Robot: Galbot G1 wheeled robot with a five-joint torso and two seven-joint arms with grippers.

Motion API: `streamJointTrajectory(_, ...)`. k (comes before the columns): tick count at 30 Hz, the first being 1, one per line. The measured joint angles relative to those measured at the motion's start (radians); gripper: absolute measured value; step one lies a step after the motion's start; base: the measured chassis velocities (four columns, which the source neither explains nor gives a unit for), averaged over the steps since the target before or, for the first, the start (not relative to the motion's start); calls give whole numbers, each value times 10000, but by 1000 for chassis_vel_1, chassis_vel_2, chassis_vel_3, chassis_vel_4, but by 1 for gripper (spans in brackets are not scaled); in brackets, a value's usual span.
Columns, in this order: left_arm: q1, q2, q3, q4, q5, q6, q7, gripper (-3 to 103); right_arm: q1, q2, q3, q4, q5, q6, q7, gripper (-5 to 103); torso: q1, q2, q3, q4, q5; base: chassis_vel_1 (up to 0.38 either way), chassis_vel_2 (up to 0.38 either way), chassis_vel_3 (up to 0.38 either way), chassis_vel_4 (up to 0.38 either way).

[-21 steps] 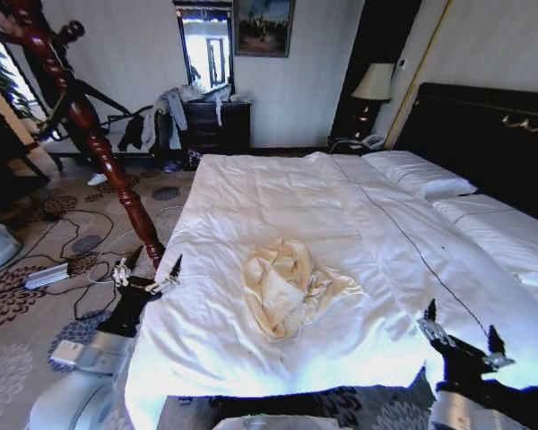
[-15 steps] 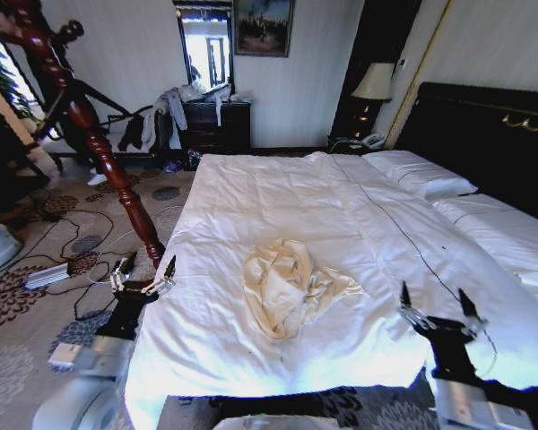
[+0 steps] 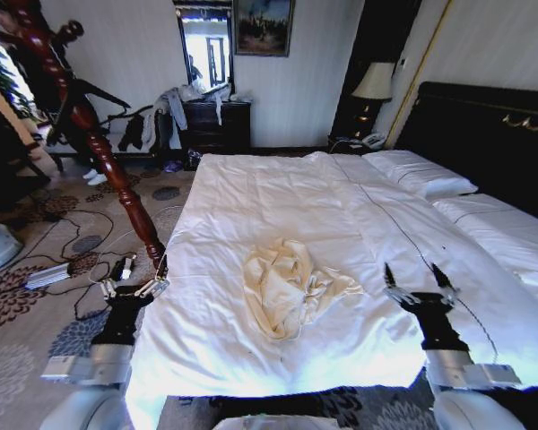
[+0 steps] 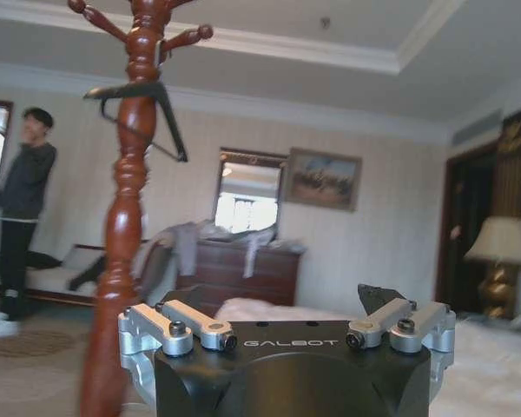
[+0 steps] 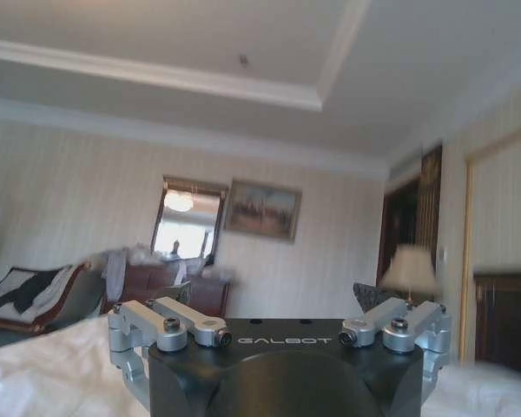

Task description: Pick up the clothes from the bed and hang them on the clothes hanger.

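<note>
Right gripper moved inward; left wrist view shows clothes hanger.

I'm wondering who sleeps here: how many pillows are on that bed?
2 that I can see: one white pillow by the tall black headboard, and a second white pillow beside it, nearer the picture's right edge. Others may be hidden.

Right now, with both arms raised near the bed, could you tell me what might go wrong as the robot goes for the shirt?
1. The shirt lies crumpled on the white duvet; open fingers could pinch the duvet too.
2. The left gripper sits close to the wooden coat stand and might bump it.
3. The right gripper hovers over the bed, off to the shirt's side; a bunched grab may leave sleeves trailing.
</note>
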Motion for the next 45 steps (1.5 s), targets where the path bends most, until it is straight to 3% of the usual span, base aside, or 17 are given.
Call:
streamJointTrajectory(3,199,-182,30,267,654,-206,45,100,232,-58,-891,-220,1192,-478,366,100,0,-1,0,-1,5,0,0,0,0)
streamJointTrajectory(4,199,-182,30,267,654,-206,45,100,232,-58,-891,-220,1192,-478,366,100,0,-1,0,-1,5,0,0,0,0)
streamJointTrajectory(6,275,-253,19,338,877,-305,69,100,336,-448,-1353,-142,2415,-702,357,100,0,0,-1,-4,4,0,0,0,0)
streamJointTrajectory(8,342,-390,6,542,1321,-585,92,100,604,-1381,-1813,-117,4098,-1007,466,100,0,0,0,3,0,0,0,0,0)
streamJointTrajectory(9,342,-390,6,542,1321,-585,92,100,604,-1381,-1813,-117,4098,-1007,466,100,0,0,0,3,0,0,0,0,0)
streamJointTrajectory(11,430,-574,7,807,1837,-827,94,100,974,-2118,-2255,99,5960,-1812,1462,100,1,-1,1,-1,7,0,0,0,0)
streamJointTrajectory(13,490,-760,15,1172,2148,-1044,-25,100,1659,-2774,-2594,484,8362,-3402,3709,100,0,0,0,2,-1,0,0,0,0)
streamJointTrajectory(14,490,-760,15,1172,2148,-1044,-25,100,1659,-2774,-2594,484,8362,-3402,3709,100,0,0,0,2,-1,0,0,0,0)
streamJointTrajectory(15,511,-812,15,1315,2198,-1115,-81,100,1926,-2926,-2718,534,9115,-3829,4430,100,0,0,0,2,0,0,0,0,0)
streamJointTrajectory(17,625,-944,6,1674,2314,-1338,-171,100,2435,-3231,-3125,312,9786,-4326,5159,100,1,-1,1,2,-1,0,0,0,0)
streamJointTrajectory(23,1063,-1152,-85,2156,2482,-1887,-255,100,3393,-3048,-4420,-428,9923,-4452,5280,100,1,0,1,1,3,0,0,0,0)
streamJointTrajectory(29,1088,-1163,-330,2215,2412,-1913,-396,100,3979,-2544,-5915,-1046,9239,-4471,4800,100,0,0,1,0,0,0,0,0,0)
streamJointTrajectory(36,1031,-1160,-376,2152,2376,-1800,-445,100,4228,-2391,-6555,-1706,8657,-4553,4445,102,0,0,1,-1,1,0,0,0,0)
streamJointTrajectory(45,970,-1122,-376,2128,2249,-1765,-472,100,4296,-2201,-6751,-2142,8331,-4481,4165,66,0,0,0,-1,1,0,0,0,0)
